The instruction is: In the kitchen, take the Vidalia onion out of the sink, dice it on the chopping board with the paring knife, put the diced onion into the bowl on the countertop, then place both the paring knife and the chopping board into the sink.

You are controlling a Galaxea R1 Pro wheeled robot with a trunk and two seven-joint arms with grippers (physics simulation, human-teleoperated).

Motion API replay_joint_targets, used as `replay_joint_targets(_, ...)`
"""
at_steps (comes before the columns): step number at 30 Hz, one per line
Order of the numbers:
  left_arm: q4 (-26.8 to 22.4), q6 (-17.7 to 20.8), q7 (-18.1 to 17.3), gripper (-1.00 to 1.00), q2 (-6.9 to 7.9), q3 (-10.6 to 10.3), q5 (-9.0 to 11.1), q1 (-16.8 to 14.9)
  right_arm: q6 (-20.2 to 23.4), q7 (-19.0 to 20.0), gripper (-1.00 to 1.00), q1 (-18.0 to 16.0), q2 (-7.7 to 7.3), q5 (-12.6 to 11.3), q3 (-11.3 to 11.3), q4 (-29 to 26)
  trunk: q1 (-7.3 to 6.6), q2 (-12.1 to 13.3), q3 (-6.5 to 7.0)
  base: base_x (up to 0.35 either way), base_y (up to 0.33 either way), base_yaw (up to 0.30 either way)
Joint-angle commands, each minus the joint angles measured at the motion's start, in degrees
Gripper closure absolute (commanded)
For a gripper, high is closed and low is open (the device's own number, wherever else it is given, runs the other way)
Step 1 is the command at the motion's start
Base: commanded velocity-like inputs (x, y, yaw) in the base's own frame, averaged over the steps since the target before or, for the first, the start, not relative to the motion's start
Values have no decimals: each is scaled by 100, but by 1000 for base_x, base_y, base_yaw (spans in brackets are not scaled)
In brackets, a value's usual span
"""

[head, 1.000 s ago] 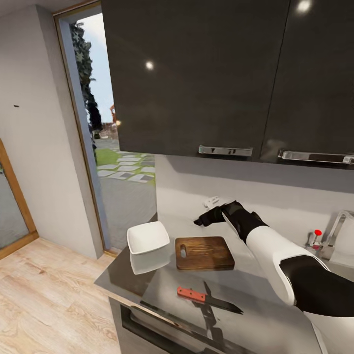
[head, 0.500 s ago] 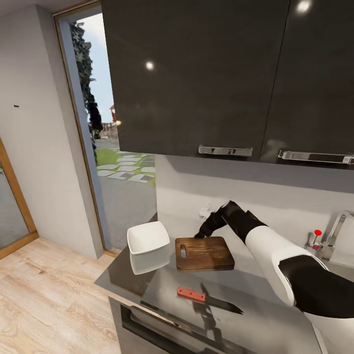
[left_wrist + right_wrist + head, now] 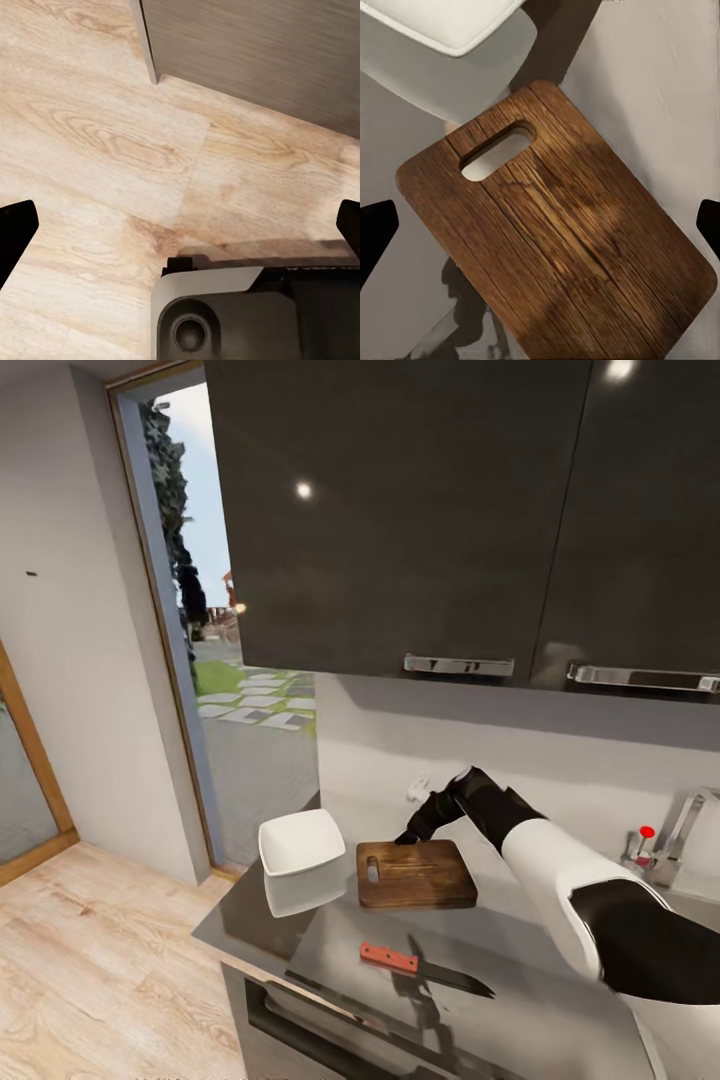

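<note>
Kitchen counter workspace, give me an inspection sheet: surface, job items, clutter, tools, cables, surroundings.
Surface: dark glossy countertop, reflective.
Job's things: chopping board flat, nothing on it, handle hole toward the bowl; the bowl is beside it and holds nothing. Paring knife lies nearer the counter's front edge, apart from the board. Tap with red-tipped lever at the far right; onion not seen.
Clutter: nothing seen.
Tools: right tool over the board's back edge, fingers wide apart, holding nothing; left tool open, facing the wooden floor.
Cables: nothing seen.
Surroundings: dark wall cabinets, open doorway to outdoors.

The left hand (image 3: pixel 180 225), black fingertips (image 3: pixel 15 232) spread wide, hangs over pale wooden plank floor (image 3: pixel 112 142) beside a grey brushed cabinet panel (image 3: pixel 262 52).
</note>
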Motion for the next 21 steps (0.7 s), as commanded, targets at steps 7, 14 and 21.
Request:
replay_joint_targets(7, 5, -21, -4, -100, 2, 2, 15, -1, -21, -381, -100, 0, -104, 32, -1096, -25, 2, -5, -67, 0, 0, 0)
replay_joint_targets(14, 20, -13, -4, -100, 8, 5, 34, -1, -332, -670, -100, 0, -118, 21, -1272, 45, 2, -5, -133, 0, 0, 0)
replay_joint_targets(21, 126, -1, 1, -100, 78, 11, 50, -3, -570, -690, -100, 0, -80, -159, -1284, 211, 2, -5, -199, 0, 0, 0)
